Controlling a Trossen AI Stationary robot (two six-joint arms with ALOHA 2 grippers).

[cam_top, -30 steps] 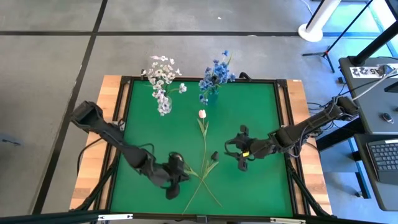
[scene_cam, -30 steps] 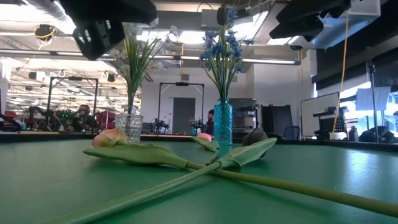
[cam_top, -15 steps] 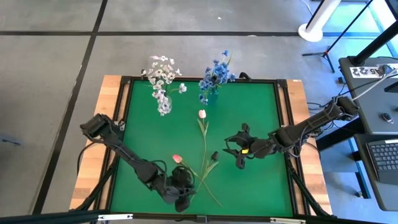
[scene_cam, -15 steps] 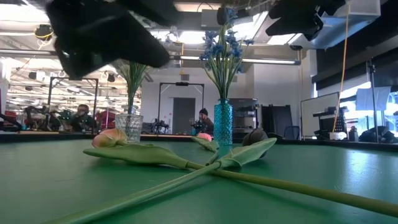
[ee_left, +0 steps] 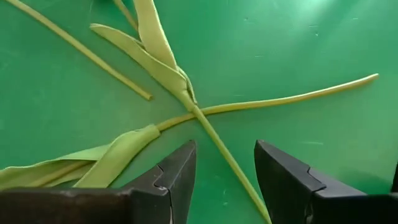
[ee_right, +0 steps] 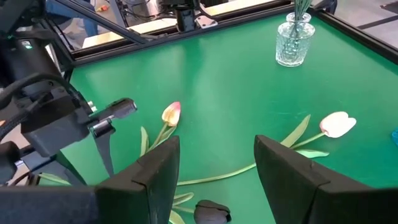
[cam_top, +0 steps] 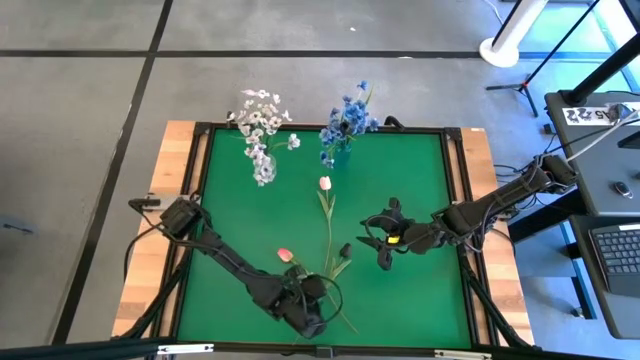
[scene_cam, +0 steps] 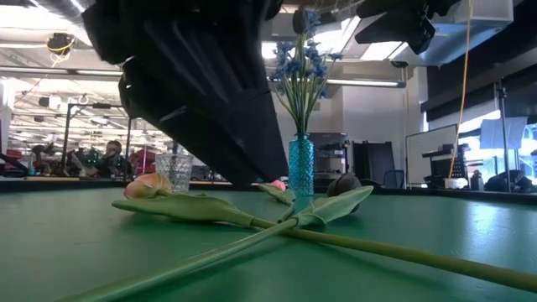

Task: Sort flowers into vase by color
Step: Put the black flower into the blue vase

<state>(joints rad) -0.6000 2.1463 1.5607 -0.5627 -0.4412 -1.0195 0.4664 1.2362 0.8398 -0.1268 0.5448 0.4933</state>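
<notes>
High view: we see the left hand (cam_top: 312,318) low over the near edge of the green desk (cam_top: 420,170), above the spot where two stems cross. A pink tulip (cam_top: 285,256) and a white tulip (cam_top: 325,184) lie flat on the desk. The white spray (cam_top: 262,120) and the blue spray (cam_top: 346,122) stand in vases at the far edge. The right hand (cam_top: 384,240) hangs over the desk's right half, holding nothing.

Low view: we see the pink tulip (scene_cam: 148,185) lying beside the clear vase (scene_cam: 174,171); the blue vase (scene_cam: 300,166) stands behind the crossed stems (scene_cam: 285,228). A dark arm (scene_cam: 201,92) fills the upper left.

Left wrist view: the left hand (ee_left: 225,163) has its fingers (ee_left: 179,168) parted, one each side of a stem (ee_left: 230,163), not touching it.

Right wrist view: the right hand (ee_right: 217,163) is parted and empty. Beyond it lie the pink tulip (ee_right: 171,114), the white tulip (ee_right: 337,124) and the clear vase (ee_right: 293,42).
</notes>
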